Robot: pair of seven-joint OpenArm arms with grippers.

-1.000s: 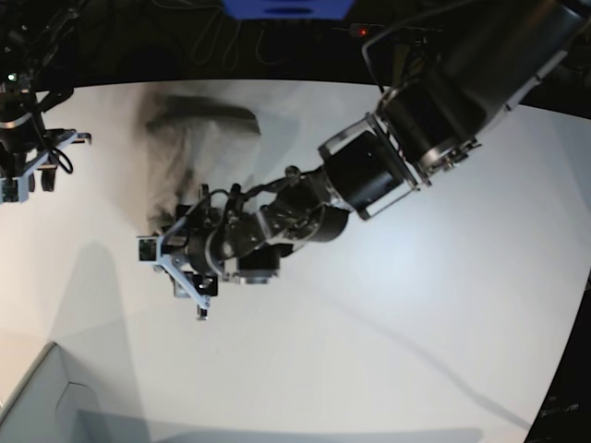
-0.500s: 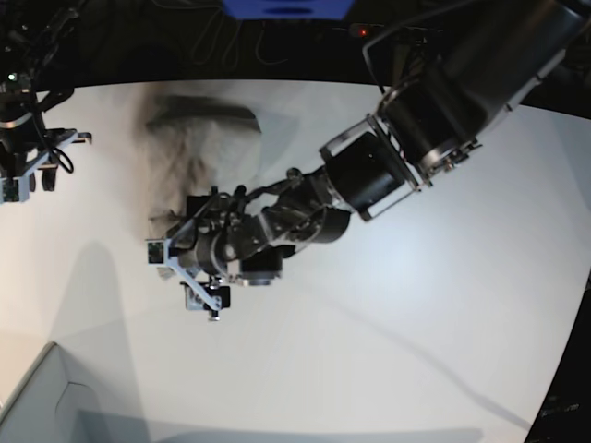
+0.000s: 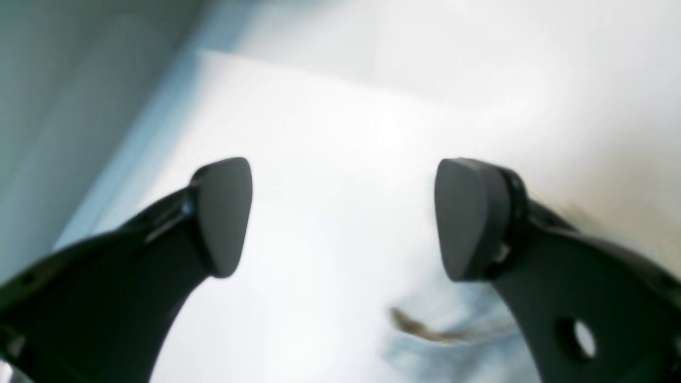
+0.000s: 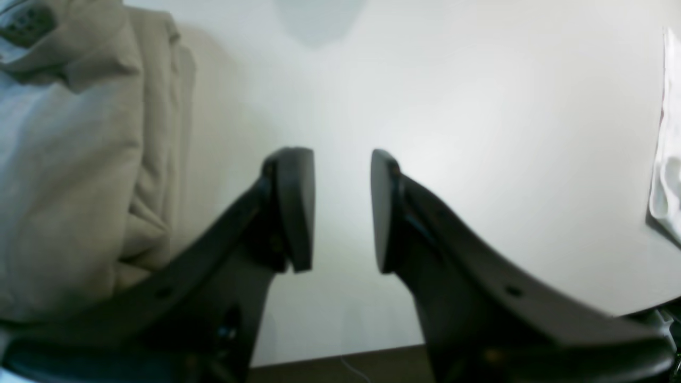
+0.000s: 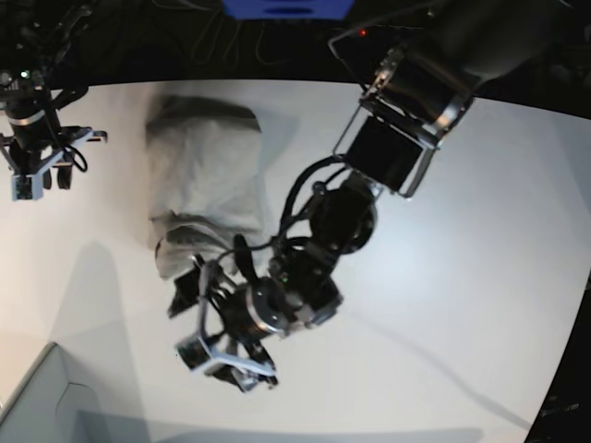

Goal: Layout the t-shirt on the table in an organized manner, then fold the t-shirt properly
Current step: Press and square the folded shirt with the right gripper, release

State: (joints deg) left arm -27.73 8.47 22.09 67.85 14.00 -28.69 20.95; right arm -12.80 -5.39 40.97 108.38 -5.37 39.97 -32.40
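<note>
The left gripper [image 3: 340,218] has its jaws wide apart with nothing between them; only the white table [image 3: 330,133] shows in the gap, and a blurred bit of cloth lies low beside the right-hand finger. The right gripper [image 4: 340,210] also stands open, but with a narrower gap, and it holds nothing.

In the base view the left gripper [image 5: 226,355] points down toward the near edge of the table [image 5: 443,305], just below the t-shirt [image 5: 203,185]. Its arm reaches in from the upper right and bends sharply at the middle joints. The right gripper [image 5: 37,171] hangs at the far left, well apart from the cloth.

The t-shirt lies bunched in a long heap on the upper left part of the table. Only the right wrist view shows its beige folds [image 4: 69,159] up close. The base view and the left wrist view show the pale grey box.
</note>
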